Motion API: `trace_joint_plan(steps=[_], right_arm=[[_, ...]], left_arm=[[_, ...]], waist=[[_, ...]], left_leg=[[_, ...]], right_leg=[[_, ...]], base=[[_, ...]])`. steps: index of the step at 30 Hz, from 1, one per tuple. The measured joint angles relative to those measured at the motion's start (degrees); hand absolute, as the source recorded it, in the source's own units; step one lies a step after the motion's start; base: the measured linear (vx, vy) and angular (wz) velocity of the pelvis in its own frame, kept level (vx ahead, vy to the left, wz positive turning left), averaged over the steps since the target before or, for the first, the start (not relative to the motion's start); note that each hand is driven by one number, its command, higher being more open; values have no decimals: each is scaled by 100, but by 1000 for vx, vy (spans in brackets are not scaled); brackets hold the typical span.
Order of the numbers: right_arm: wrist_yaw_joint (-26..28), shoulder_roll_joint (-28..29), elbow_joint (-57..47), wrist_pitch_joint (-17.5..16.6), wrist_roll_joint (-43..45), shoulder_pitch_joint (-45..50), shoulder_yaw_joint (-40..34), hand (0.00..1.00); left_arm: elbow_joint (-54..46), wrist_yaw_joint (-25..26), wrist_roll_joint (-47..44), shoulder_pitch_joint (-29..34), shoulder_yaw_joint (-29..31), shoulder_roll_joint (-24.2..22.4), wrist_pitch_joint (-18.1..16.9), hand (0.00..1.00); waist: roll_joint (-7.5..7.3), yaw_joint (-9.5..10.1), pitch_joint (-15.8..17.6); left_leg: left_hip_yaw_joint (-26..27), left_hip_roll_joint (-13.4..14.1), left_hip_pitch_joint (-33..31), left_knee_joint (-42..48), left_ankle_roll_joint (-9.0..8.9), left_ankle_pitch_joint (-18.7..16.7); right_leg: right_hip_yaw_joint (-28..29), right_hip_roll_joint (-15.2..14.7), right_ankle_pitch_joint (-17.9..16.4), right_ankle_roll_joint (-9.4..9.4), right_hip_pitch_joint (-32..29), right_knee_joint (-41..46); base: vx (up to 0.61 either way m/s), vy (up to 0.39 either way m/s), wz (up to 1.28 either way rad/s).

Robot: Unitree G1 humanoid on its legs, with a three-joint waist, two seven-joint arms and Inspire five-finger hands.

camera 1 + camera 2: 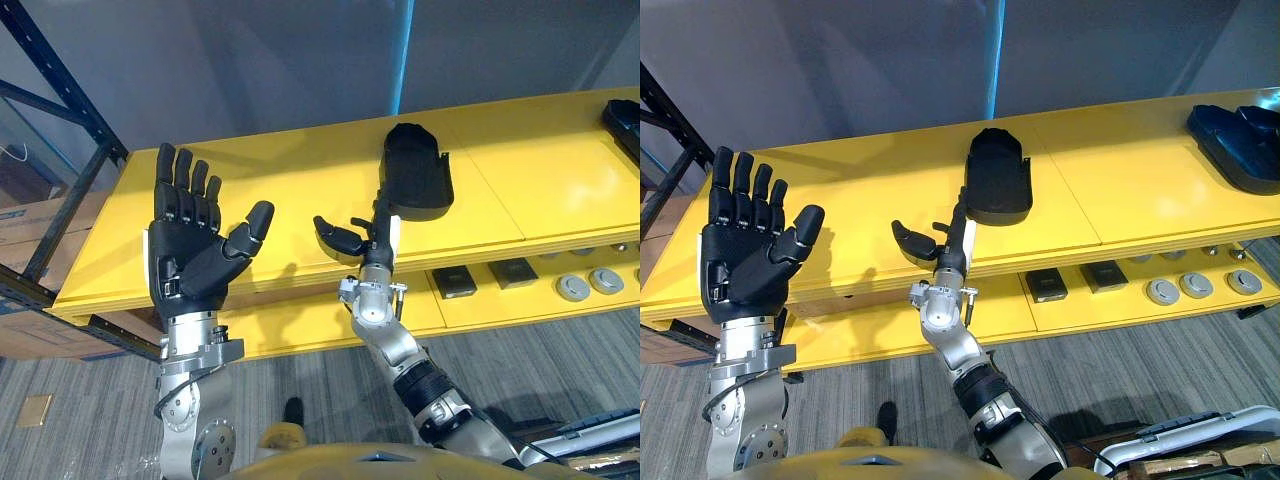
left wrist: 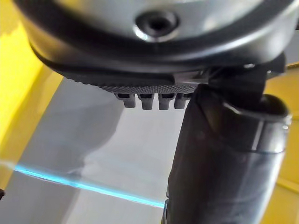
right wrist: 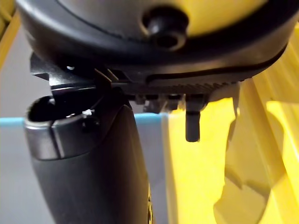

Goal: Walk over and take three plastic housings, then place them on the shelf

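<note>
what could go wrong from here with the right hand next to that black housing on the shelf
1. The right hand reaches edge-on, fingers straight, along the near left side of the black plastic housing. A sideways move could shove the housing across the yellow shelf instead of gripping it.
2. The housing lies fairly near the shelf's front edge, so dragging it back might tip it off.
3. The left hand is open and raised, too far to catch it.

The yellow shelf [image 1: 300, 170] looks smooth and a bit shiny. The black plastic housing [image 1: 418, 172] at 1 o'clock looks dull. The grey floor [image 1: 560, 350] looks rough.
</note>
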Motion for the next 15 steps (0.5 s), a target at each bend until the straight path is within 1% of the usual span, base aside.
trace_joint_plan(steps=[5,11,15], right_arm=[[0,-44,-176,0,-79,158,1,100],[1,-51,-201,0,-204,194,1,100],[1,-59,-249,-1,-215,239,-64,100]], left_arm=[[0,-48,-1,0,-1,7,0,100],[0,-56,0,0,-2,22,0,100],[0,-76,-1,0,-1,22,0,100]], waist=[[-12,-7,2],[-52,-103,7],[-68,-112,-2]], left_leg=[[11,0,-1,1,-2,-5],[29,-1,-1,3,0,-12],[42,-1,0,5,-2,-20]], right_leg=[[4,1,4,4,1,-16],[13,4,14,11,3,-45],[24,7,26,25,6,-69]], base=[[0,0,0],[0,0,0],[0,0,0]])
